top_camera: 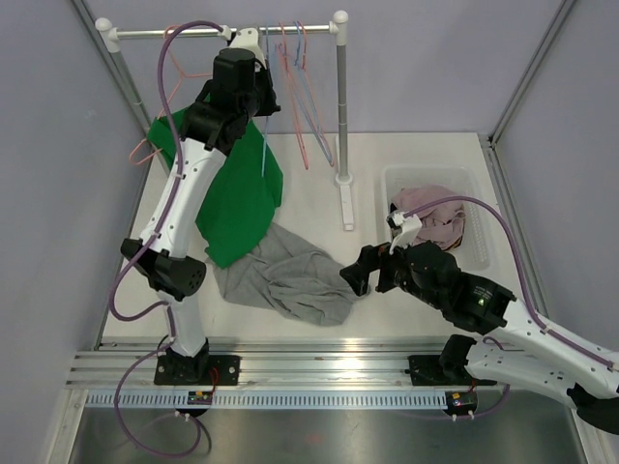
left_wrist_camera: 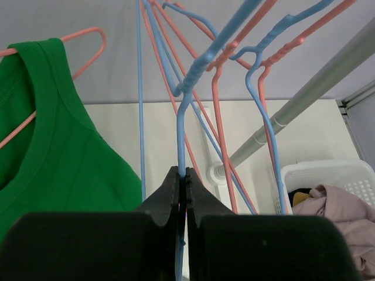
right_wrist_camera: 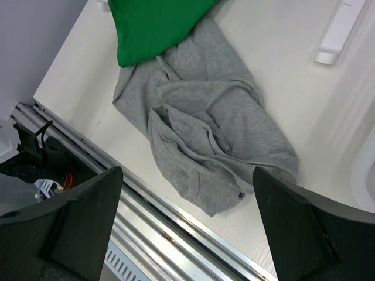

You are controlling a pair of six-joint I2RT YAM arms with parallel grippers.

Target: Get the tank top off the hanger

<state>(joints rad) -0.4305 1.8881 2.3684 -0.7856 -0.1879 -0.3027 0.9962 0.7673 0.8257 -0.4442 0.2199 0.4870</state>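
Note:
A green tank top (top_camera: 237,193) hangs from a pink hanger (top_camera: 145,150) at the left of the rack; its strap (left_wrist_camera: 53,152) sits on that hanger (left_wrist_camera: 88,35) in the left wrist view. My left gripper (top_camera: 261,100) is up by the rail, shut on the stem of an empty blue hanger (left_wrist_camera: 183,117), with its jaws (left_wrist_camera: 183,175) closed around it. A grey garment (top_camera: 290,280) lies crumpled on the table, off any hanger. My right gripper (top_camera: 356,275) is open and empty, hovering above the grey garment (right_wrist_camera: 205,134).
The rack rail (top_camera: 222,32) carries several more empty blue and pink hangers (top_camera: 300,87). Its right post (top_camera: 341,106) stands on a white foot. A white basket (top_camera: 479,193) with pinkish clothes sits at the right. A metal rail (right_wrist_camera: 176,228) runs along the near table edge.

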